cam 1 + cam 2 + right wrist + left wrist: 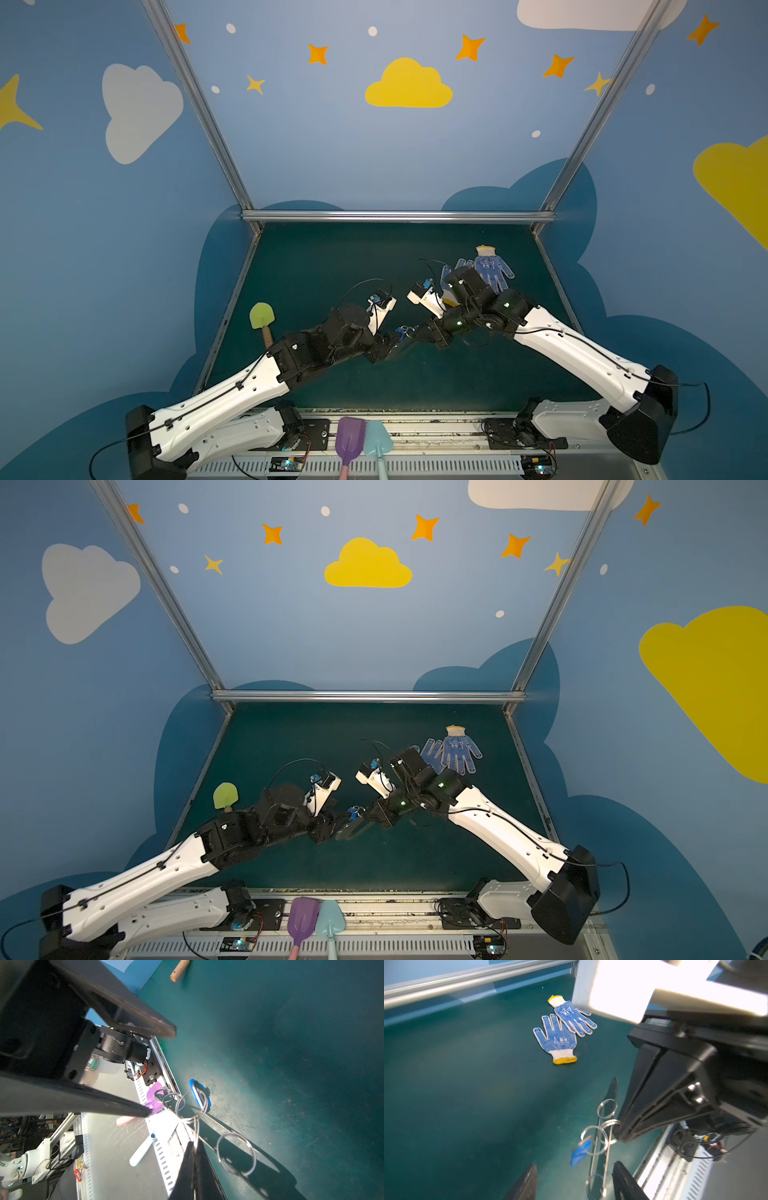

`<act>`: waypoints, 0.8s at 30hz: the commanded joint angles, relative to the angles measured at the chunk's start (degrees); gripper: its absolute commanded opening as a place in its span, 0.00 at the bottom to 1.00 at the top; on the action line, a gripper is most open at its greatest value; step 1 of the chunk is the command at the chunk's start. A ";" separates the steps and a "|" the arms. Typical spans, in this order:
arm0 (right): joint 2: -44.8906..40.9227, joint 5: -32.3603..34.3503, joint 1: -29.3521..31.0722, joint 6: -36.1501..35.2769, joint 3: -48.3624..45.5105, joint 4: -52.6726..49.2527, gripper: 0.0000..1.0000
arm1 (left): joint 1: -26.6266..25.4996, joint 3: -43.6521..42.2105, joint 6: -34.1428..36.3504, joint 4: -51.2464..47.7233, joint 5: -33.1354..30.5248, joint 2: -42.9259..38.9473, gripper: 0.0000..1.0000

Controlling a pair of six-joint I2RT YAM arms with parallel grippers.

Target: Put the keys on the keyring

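Keys (580,1152) look blurred near the keyring (612,1088), its plate seen edge-on.

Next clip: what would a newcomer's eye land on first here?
At the centre, the right claw is shut on a ring of the dark flat keyring plate with silver metal rings. A bright blue plastic-headed key dangles from one ring, just ahead of the open left claw. A pair of blue-dotted white work gloves lies at the back right in both top views.

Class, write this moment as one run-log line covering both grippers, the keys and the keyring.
left gripper: open, jaws either side of keyring | right gripper: shut on keyring | keys: hanging from keyring
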 commanded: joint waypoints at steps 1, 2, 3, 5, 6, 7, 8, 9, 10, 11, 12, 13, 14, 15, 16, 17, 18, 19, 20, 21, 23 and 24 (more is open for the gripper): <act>0.58 -1.87 -0.20 0.52 1.98 -0.27 0.00 | -1.12 1.79 4.97 1.97 -3.23 1.33 0.59; 0.62 -1.98 -0.16 0.49 2.02 -0.14 0.00 | -1.62 1.99 5.56 2.24 -3.83 1.65 0.60; 0.50 -2.06 -0.17 0.62 2.03 0.01 0.00 | -1.92 2.16 6.06 2.40 -4.05 1.95 0.60; 0.50 -2.17 -0.11 0.66 2.16 0.26 0.00 | -2.44 2.95 7.00 1.83 -4.33 2.98 0.60; 0.53 -2.16 -0.12 0.73 2.22 0.24 0.00 | -2.50 3.34 7.38 1.65 -4.05 3.59 0.60; 0.58 -2.20 -0.12 0.74 2.31 0.28 0.00 | -2.73 3.78 7.61 1.44 -3.81 4.14 0.60; 0.68 -2.32 -0.06 0.69 2.41 0.35 0.00 | -2.96 4.07 7.84 1.57 -3.57 4.29 0.60; 0.78 -2.33 -0.11 0.60 2.48 0.33 0.00 | -2.98 4.01 8.02 1.93 -3.38 4.26 0.60; 0.86 -2.33 -0.12 0.50 2.51 0.26 0.00 | -3.07 4.08 8.14 2.22 -3.28 4.37 0.60; 0.90 -2.40 -0.20 0.44 2.51 0.24 0.00 | -3.06 4.21 8.40 2.17 -3.42 4.52 0.60; 0.84 -2.42 -0.20 0.42 2.51 0.37 0.00 | -3.11 4.46 8.55 1.82 -3.60 4.84 0.60; 0.77 -2.34 -0.19 0.45 2.45 0.45 0.00 | -3.10 4.80 8.72 1.15 -3.80 5.32 0.59; 0.67 -2.42 -0.20 0.40 2.42 0.57 0.00 | -3.14 5.13 8.77 0.63 -3.80 5.82 0.59; 0.60 -2.42 -0.19 0.35 2.49 0.61 0.00 | -3.07 5.37 8.77 0.26 -3.64 6.24 0.59; 0.50 -2.39 -0.20 0.39 2.51 0.63 0.00 | -3.07 5.63 8.71 -0.04 -3.63 6.55 0.58; 0.49 -2.42 -0.20 0.33 2.51 0.61 0.00 | -3.07 5.75 8.68 -0.30 -3.56 6.74 0.58; 0.47 -2.50 -0.15 0.31 2.56 0.66 0.00 | -3.08 5.84 8.69 -0.46 -3.41 6.76 0.58; 0.45 -2.42 -0.20 0.29 2.59 0.50 0.00 | -3.03 5.84 8.76 -0.63 -3.21 6.83 0.58; 0.29 -2.39 -0.18 0.17 2.60 0.42 0.00 | -3.04 5.92 8.77 -0.91 -3.10 6.85 0.58; 0.20 -2.42 -0.20 0.13 2.69 0.46 0.00 | -3.11 6.01 8.63 -1.33 -3.17 6.93 0.57; -0.01 -2.47 -0.28 0.12 2.69 0.43 0.00 | -3.13 5.94 8.37 -2.02 -2.90 6.93 0.57; -0.07 -2.43 -0.37 0.13 2.69 0.53 0.00 | -3.07 5.63 8.29 -1.86 -2.52 6.77 0.56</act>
